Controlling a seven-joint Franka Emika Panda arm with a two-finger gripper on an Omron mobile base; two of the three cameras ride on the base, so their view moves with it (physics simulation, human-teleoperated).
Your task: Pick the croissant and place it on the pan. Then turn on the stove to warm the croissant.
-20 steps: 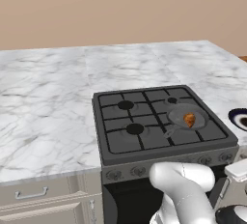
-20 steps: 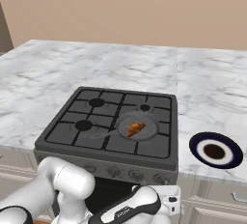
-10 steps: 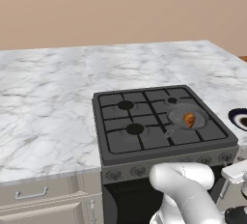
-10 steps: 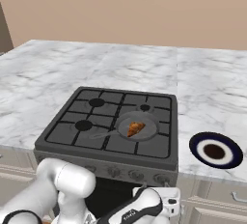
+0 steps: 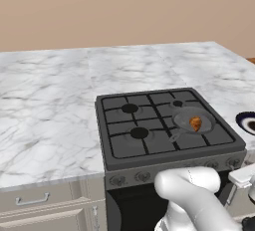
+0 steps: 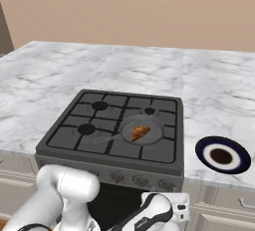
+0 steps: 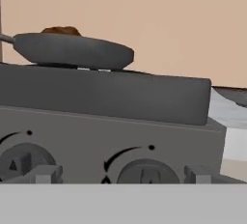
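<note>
A: We're holding our jaws spread as wide as they go, nothing between them. The gripper (image 7: 123, 174) is sitting low against the front of the stove (image 5: 164, 125), and the two finger tips (image 7: 46, 174) are straddling the right-hand knob (image 7: 144, 170).

B: And we're looking level at the knob panel, with another knob (image 7: 21, 162) off to the left. Above it the pan (image 7: 72, 49) is resting on the grate.

A: Right, and the croissant (image 6: 140, 132) is lying inside the pan (image 6: 142, 130), on the near right burner. So we're judging the placing done and only the knob left.

B: What are we risking here?

A: Picking the wrong knob, mostly. We're seeing a row of them, and nothing tells us for certain which one feeds the burner under the pan. If we're turning its neighbour, a bare burner lights and the croissant stays cold.

B: Also slipping. If we're closing off-centre, the fingers may be sliding round the knob rather than turning it.

A: And the dark-rimmed bowl (image 6: 221, 155) on the counter (image 6: 99, 70) is staying well clear of us.
</note>
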